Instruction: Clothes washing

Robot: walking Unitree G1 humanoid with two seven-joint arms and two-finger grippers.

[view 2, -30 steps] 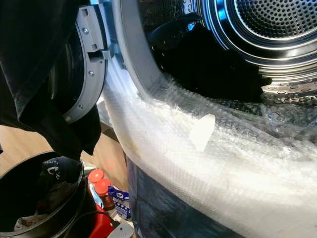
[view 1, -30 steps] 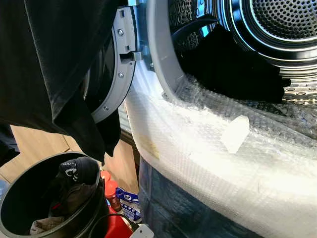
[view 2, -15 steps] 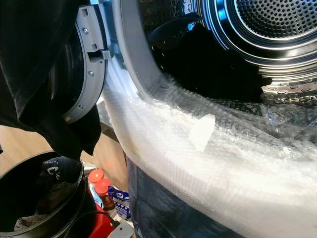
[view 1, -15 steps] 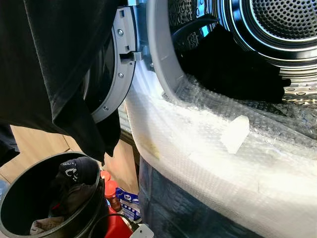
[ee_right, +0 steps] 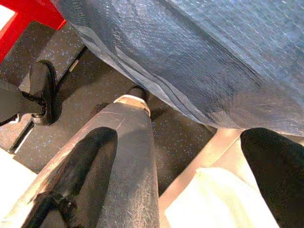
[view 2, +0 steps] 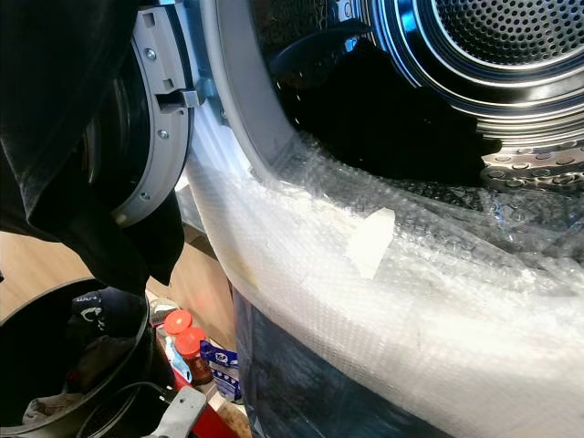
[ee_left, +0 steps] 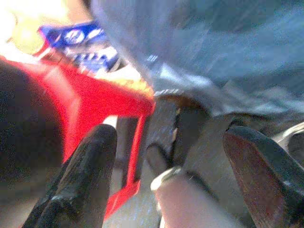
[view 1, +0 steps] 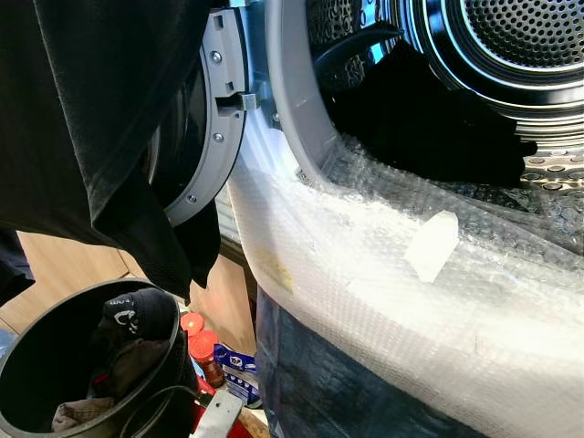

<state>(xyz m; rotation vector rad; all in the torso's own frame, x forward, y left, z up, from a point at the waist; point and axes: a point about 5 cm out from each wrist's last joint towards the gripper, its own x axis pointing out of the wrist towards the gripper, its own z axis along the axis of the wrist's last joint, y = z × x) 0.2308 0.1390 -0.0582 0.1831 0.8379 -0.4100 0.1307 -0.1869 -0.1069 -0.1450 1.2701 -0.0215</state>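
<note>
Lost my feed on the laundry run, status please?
Both tools open, low, empty. Black garment hangs beside open door; more clothes in bucket. Bubble wrap covers drum sill.

Both arms low — left gripper and right gripper jaws spread.

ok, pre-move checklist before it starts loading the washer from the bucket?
1. Washer door open: ok, swung aside to the left.
2. Drum reachable: ok, the opening is unobstructed, with bubble wrap over the lower rim.
3. Clothes in black bucket: ok, dark garments inside.
4. Black cloth hanging at upper left: not ok, it blocks part of the head view above the bucket.
5. Left gripper: ok, fingers open, holding nothing, low by the red crate.
6. Right gripper: ok, open, holding nothing, below the washer front.
</note>
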